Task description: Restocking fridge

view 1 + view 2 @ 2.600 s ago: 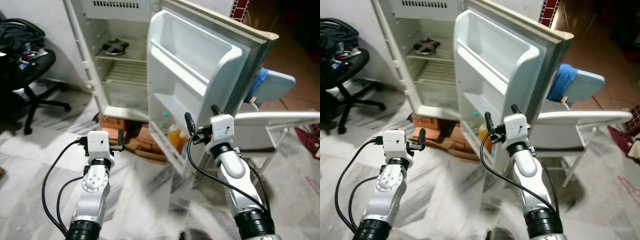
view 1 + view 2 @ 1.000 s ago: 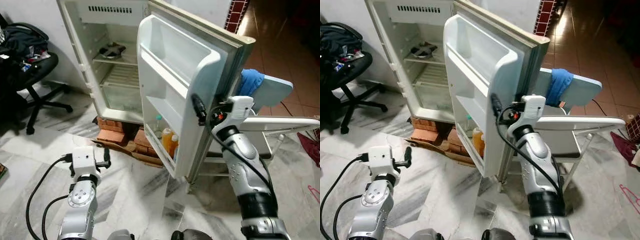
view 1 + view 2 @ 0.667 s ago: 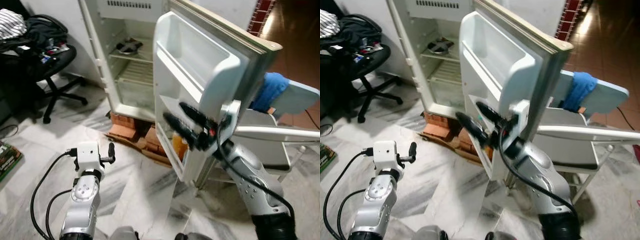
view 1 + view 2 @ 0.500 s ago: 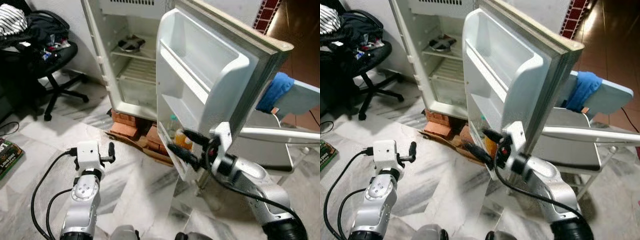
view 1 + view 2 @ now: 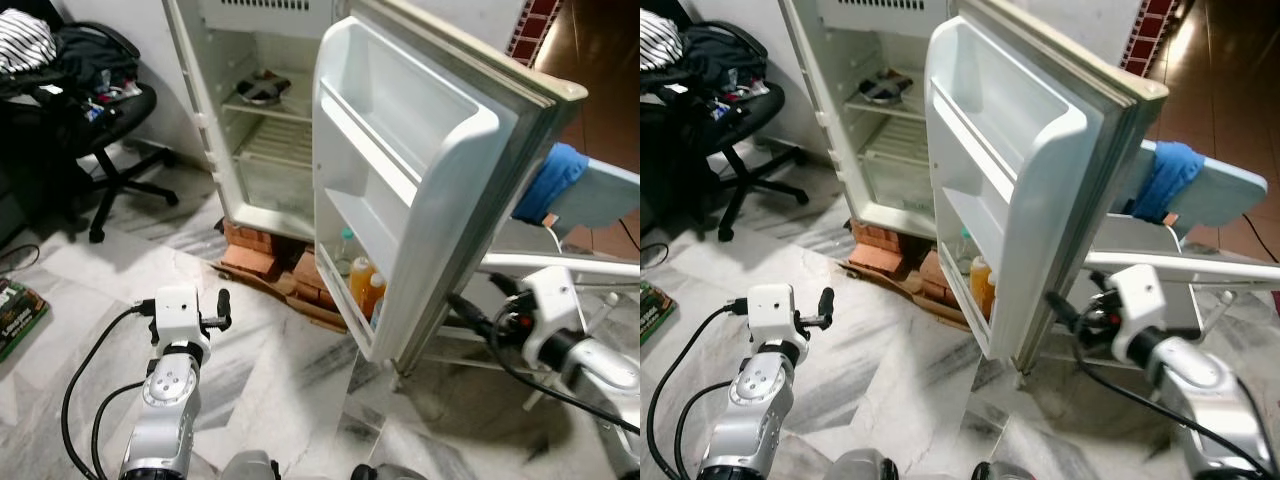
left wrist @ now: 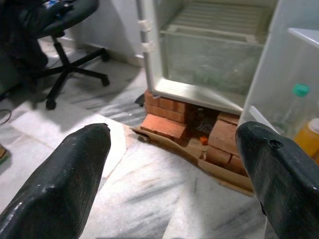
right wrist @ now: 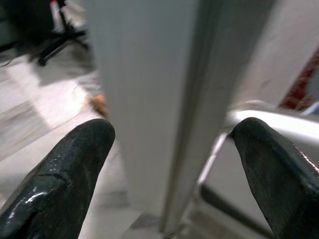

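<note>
Right gripper (image 5: 470,310) sits low by the outer edge of the fridge door (image 5: 420,170), fingers spread wide, holding nothing; I judge it is placed to steady or swing that edge. Behind, I see the fridge (image 5: 262,120) standing open on bricks (image 5: 255,255), its wire shelves nearly bare. Left gripper (image 5: 222,308) hovers over the marble floor (image 5: 290,380), also spread and empty. Smallest, bottles (image 5: 362,280) stand in the door's bottom shelf.
</note>
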Controlling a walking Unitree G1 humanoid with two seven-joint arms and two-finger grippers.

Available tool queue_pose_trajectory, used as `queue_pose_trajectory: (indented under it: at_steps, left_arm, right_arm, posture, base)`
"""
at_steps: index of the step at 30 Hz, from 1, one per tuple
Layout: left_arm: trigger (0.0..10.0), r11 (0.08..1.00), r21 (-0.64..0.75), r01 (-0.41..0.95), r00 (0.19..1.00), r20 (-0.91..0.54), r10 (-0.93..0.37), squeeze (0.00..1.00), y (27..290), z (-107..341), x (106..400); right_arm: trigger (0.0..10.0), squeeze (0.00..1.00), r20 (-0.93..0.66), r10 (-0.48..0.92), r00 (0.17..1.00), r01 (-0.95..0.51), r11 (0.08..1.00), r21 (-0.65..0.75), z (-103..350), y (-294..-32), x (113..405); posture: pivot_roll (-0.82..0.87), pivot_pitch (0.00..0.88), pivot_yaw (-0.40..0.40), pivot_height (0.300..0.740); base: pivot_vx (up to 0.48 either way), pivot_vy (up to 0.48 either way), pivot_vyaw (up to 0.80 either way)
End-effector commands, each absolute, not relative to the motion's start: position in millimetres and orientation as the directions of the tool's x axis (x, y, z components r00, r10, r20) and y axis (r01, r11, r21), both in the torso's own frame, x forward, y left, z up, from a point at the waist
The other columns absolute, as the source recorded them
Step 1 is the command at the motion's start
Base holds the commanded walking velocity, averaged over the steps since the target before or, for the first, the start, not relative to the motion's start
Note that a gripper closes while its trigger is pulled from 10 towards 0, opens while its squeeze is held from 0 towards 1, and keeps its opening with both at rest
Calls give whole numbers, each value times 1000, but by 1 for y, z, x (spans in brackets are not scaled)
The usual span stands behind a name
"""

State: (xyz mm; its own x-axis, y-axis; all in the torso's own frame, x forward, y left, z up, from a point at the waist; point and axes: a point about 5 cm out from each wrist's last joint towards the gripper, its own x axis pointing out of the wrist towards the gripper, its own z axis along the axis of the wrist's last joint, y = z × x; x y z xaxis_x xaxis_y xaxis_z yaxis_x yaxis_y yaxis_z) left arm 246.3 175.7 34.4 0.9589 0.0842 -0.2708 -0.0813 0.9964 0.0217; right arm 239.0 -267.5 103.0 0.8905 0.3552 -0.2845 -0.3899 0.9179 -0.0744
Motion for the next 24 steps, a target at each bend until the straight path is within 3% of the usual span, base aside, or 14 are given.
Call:
queue_pose_trajectory:
  at_steps: [1,6,9,14,16,18,20,21,24]
  left_arm:
    - [10000,998,26,-62,955,-288,67,0,176,33,246]
    - [10000,998,28,-59,956,-287,65,0,177,33,248]
    - [10000,999,25,-44,957,-286,49,0,174,34,247]
    - [10000,999,23,-38,957,-288,43,0,173,33,246]
    - [10000,999,20,-40,957,-288,44,0,173,33,245]
    - [10000,999,19,-40,957,-288,44,0,173,33,245]
    - [10000,999,19,-39,956,-289,43,0,174,33,245]
    - [10000,999,19,-39,956,-289,43,0,174,33,245]
    - [10000,999,20,-29,956,-292,33,0,173,32,244]
  right_arm:
    - [10000,0,-200,297,934,-325,937,-126,122,-279,249]
    - [10000,0,14,155,988,-152,980,-127,154,-287,270]
    - [10000,0,97,278,956,-269,958,-97,170,-249,282]
    - [10000,0,147,421,895,-422,906,-26,178,-209,285]
    - [10000,0,185,571,800,-593,800,93,187,-183,273]
    - [10000,0,195,608,770,-634,763,124,189,-177,269]
    - [10000,0,246,724,644,-765,615,191,201,-159,251]
    - [10000,0,246,724,644,-765,615,191,201,-159,251]
    - [10000,0,337,816,470,-880,401,256,219,-131,225]
  posture:
    - [-29,37,57,740]
    - [-22,38,58,740]
    - [-14,38,55,740]
    - [-4,37,48,740]
    - [-3,38,46,740]
    - [-3,38,46,740]
    - [-8,39,46,740]
    - [-8,39,46,740]
    - [-16,38,45,740]
  base:
    - [0,0,0]
    - [0,0,0]
    - [0,0,0]
    - [0,0,0]
    - [0,0,0]
    - [0,0,0]
    - [0,0,0]
    - [0,0,0]
    - [0,0,0]
